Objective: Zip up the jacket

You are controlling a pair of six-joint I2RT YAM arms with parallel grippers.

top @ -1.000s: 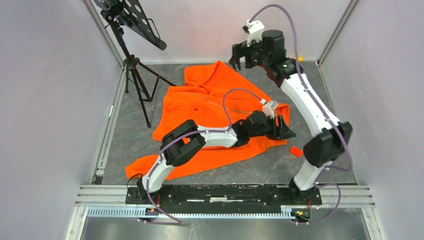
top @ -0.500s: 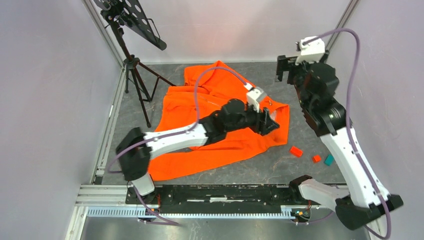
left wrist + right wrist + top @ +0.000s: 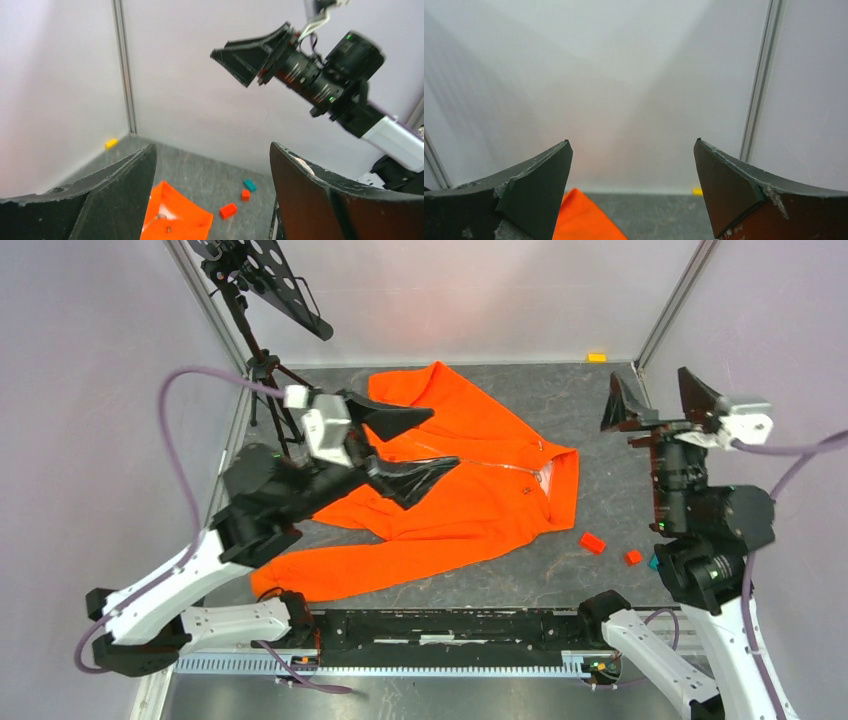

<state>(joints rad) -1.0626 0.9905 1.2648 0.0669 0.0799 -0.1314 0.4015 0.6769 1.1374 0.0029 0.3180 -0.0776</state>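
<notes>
Orange fleece jacket (image 3: 470,505) lies spread on the table (image 3: 600,470), below & just ahead of the L claw (image 3: 445,437), and down-left of the R claw (image 3: 652,385). Both claws are up in the air w/ fingers spread wide, nothing in either. A thin pale zip (image 3: 480,462) runs across the front toward the collar, under the L claw's tips. It looks closed nearly all the way up, w/ the pull by the collar.

Risks, as I judge:
- Pull is small, so a blind drop would prob. nip fleece instead. Cloth bunches, zip jams.
- Nothing pins the cloth. Tugging the slider w/ one claw would drag the whole garment.
- L wrist cam looks straight at the R claw. If both head for the same spot they could knock together.

Room: tripod legs of the black stand (image 3: 268,380) are just behind the L claw, w/ its purple cable looping toward the wall, so that side is tight. R claw is near the right wall & corner post, so its free room is to its left. Red blocks (image 3: 592,542) & a teal one (image 3: 655,562) lie below the R claw, near the collar edge. Yellow block (image 3: 597,357) is beyond it by the back wall. A bare grey patch lies betw. R claw & collar.
</notes>
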